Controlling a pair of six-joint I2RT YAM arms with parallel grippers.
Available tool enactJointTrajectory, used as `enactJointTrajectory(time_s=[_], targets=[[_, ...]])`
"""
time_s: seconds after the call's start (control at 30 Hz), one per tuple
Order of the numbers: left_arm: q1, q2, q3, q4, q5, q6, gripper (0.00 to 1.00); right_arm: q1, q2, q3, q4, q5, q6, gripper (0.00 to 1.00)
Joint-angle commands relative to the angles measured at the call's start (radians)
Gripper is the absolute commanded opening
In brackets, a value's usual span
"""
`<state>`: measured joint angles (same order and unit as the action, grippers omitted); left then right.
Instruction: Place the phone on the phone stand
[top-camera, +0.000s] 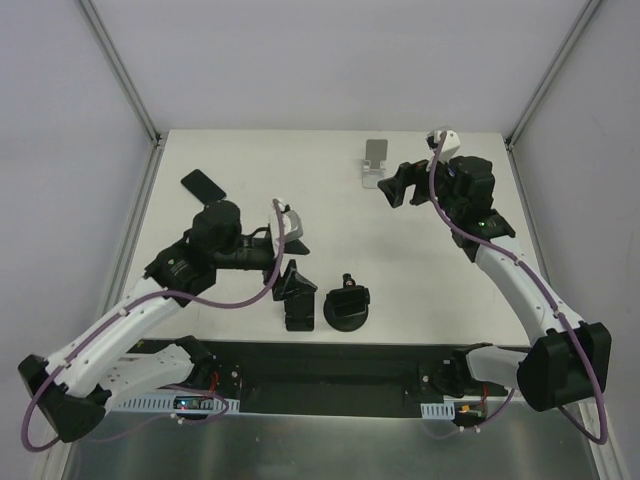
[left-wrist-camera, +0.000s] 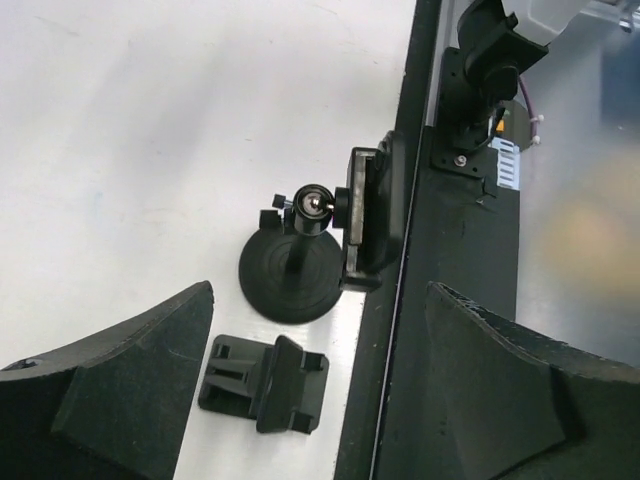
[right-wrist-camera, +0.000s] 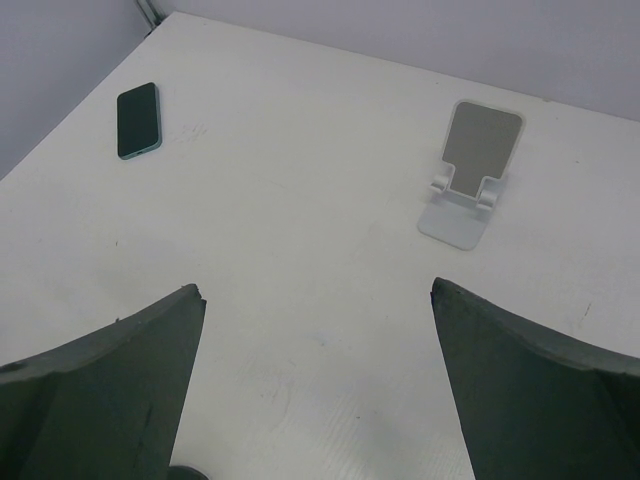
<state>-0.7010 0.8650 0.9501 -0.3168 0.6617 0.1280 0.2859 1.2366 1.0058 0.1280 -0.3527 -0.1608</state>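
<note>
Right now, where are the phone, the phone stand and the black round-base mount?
phone (right-wrist-camera: 139, 120): right wrist view, middle of its dark screen.
phone stand (right-wrist-camera: 483, 140): right wrist view, on its grey back plate.
round-base mount (left-wrist-camera: 270, 288): left wrist view, on its round black base.

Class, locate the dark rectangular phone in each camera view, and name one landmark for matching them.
Top external: the dark rectangular phone lies left of centre, in the upper half.
Left wrist: not in it.
Right wrist: the phone lies in the upper left corner.
Shared landmark: the white folding phone stand, right of the phone in both those views.
</note>
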Motion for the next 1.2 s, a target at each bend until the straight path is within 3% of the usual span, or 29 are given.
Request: enactJointTrajectory(time_s=[0.0, 0.2, 0.3, 0.33, 0.37, 0.53, 0.8, 1.0, 1.03, 1.1, 1.17], targets=[[-0.023, 0.146, 0.058, 0.111, 0.121, -0.022, 0.88, 0.006, -0.068, -0.007, 0.038, 0.008, -0.02, 0.97], [-0.087, 0.249, 0.099, 0.131, 0.229, 0.01, 0.88, 0.004, -0.085, -0.015, 0.033, 0.02, -0.031, 0.97], [-0.109, 0.285, 0.104, 0.131, 0.23, 0.016, 0.77, 0.004, -0.075, -0.013, 0.033, 0.018, -0.031, 0.97], [-0.117, 0.292, 0.104, 0.133, 0.23, 0.016, 0.66, 0.004, -0.072, -0.012, 0.035, 0.018, -0.029, 0.97], [-0.12, 0.301, 0.102, 0.133, 0.23, 0.016, 0.63, 0.004, -0.071, -0.012, 0.035, 0.017, -0.029, 0.97], [-0.14, 0.341, 0.114, 0.131, 0.188, 0.013, 0.59, 0.004, -0.068, -0.012, 0.035, 0.015, -0.029, 0.97], [-0.196, 0.39, 0.151, 0.116, 0.133, 0.01, 0.41, 0.004, -0.066, -0.012, 0.035, 0.017, -0.031, 0.97], [-0.209, 0.457, 0.24, 0.0, 0.115, 0.001, 0.32, 0.004, -0.062, -0.01, 0.036, 0.014, -0.031, 0.97], [-0.209, 0.471, 0.257, -0.051, 0.116, 0.002, 0.22, 0.004, -0.06, -0.01, 0.036, 0.014, -0.031, 0.97], [-0.21, 0.509, 0.309, -0.099, 0.115, 0.004, 0.11, 0.004, -0.062, -0.012, 0.036, 0.017, -0.032, 0.97], [-0.213, 0.538, 0.332, -0.142, 0.111, 0.002, 0.06, 0.004, -0.062, -0.012, 0.036, 0.018, -0.034, 0.97]])
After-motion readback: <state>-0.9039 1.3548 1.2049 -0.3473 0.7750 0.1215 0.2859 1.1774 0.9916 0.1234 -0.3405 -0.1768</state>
